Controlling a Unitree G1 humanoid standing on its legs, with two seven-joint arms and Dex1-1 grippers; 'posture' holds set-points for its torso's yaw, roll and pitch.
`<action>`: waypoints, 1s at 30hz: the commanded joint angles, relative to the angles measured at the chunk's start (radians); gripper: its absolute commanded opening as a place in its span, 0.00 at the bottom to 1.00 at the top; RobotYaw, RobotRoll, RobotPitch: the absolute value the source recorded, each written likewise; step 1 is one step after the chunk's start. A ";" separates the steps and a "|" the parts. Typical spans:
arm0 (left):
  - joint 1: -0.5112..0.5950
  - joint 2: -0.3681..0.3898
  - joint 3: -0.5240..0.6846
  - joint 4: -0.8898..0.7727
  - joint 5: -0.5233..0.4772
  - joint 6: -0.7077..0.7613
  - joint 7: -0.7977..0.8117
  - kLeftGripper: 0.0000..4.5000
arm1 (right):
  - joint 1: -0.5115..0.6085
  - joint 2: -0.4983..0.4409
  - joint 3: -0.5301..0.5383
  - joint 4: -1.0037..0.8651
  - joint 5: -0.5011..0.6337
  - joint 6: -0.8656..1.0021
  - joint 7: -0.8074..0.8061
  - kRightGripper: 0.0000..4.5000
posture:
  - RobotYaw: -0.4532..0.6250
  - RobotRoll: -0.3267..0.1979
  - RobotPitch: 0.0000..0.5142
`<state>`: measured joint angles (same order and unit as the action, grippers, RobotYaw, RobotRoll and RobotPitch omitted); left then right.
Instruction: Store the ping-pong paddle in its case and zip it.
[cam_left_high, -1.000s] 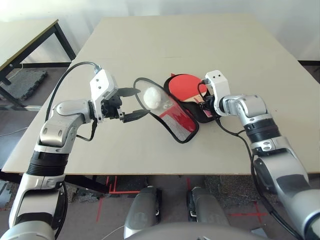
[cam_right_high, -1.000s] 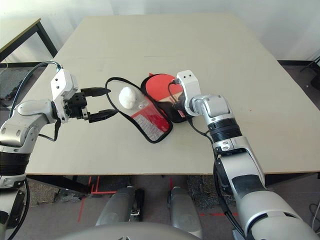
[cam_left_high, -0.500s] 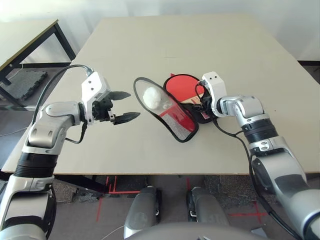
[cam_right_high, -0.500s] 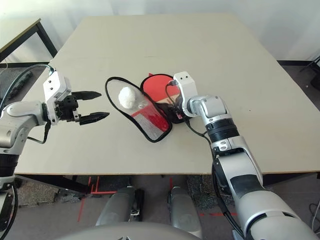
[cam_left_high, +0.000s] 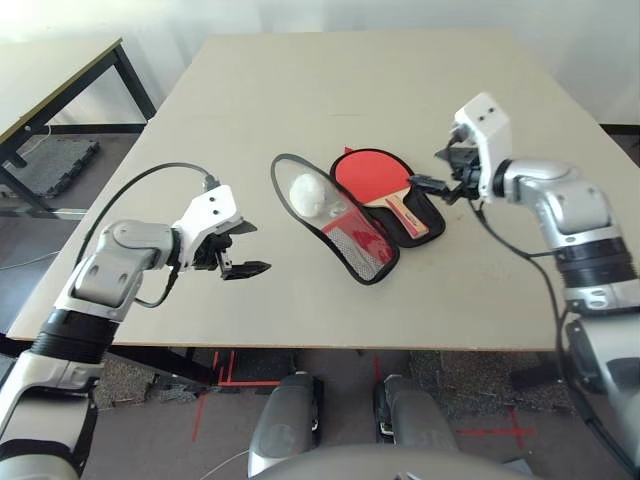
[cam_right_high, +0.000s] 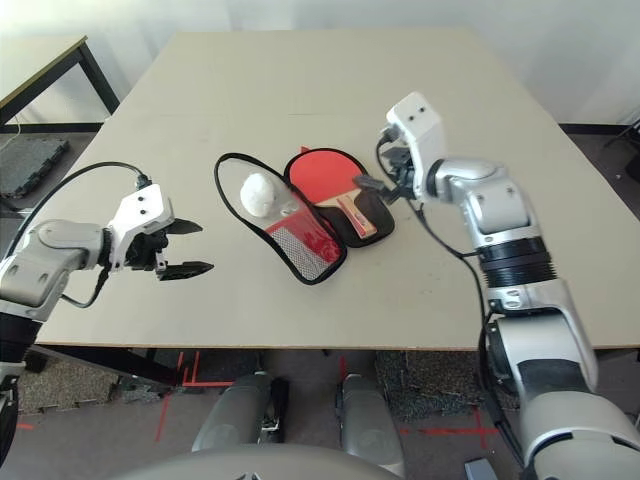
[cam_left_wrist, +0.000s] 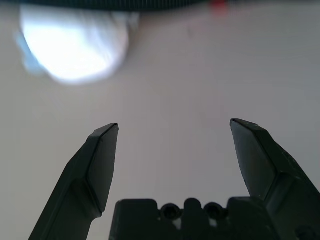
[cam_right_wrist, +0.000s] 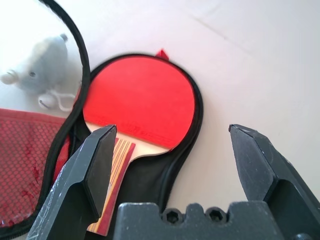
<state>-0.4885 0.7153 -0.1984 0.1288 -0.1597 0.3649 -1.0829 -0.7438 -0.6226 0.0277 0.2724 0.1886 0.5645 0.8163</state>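
Observation:
The case (cam_left_high: 430, 226) lies open in the middle of the table, its two halves spread side by side. The ping-pong paddle (cam_left_high: 367, 172) rests red face up in the right half, its wooden handle (cam_left_high: 404, 211) pointing to the near right. The left half (cam_left_high: 357, 243) shows red mesh and a white plush toy. My right gripper (cam_left_high: 428, 168) hangs open above the table just right of the paddle (cam_right_wrist: 140, 97), touching nothing. My left gripper (cam_left_high: 255, 247) is open and empty, well left of the case, low over the table.
A black-framed side table (cam_left_high: 60, 75) stands off to the far left. Bare tabletop (cam_left_high: 330, 70) stretches beyond the case and to its right.
My right gripper has opened, released the paddle handle and risen up to the right. The left arm has drawn back leftward and toward the near edge, away from the case.

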 joint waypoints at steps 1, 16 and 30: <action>-0.106 -0.104 -0.017 0.091 0.019 -0.032 0.046 1.00 | 0.034 -0.032 -0.033 0.034 0.003 -0.017 0.006 0.99 | 0.51 0.62 0.11; -0.524 -0.537 0.023 0.538 0.054 -0.287 0.234 1.00 | 0.166 -0.058 -0.154 0.061 0.129 0.190 0.022 0.99 | 0.47 0.62 0.13; -0.463 -0.488 0.069 0.546 0.056 -0.337 0.246 1.00 | 0.224 0.001 -0.207 0.077 0.255 0.332 0.016 0.99 | 0.50 0.62 0.13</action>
<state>-0.9785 0.2117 -0.1271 0.7060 -0.1123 0.0029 -0.8124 -0.5256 -0.6334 -0.1743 0.3258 0.4312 0.8923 0.8402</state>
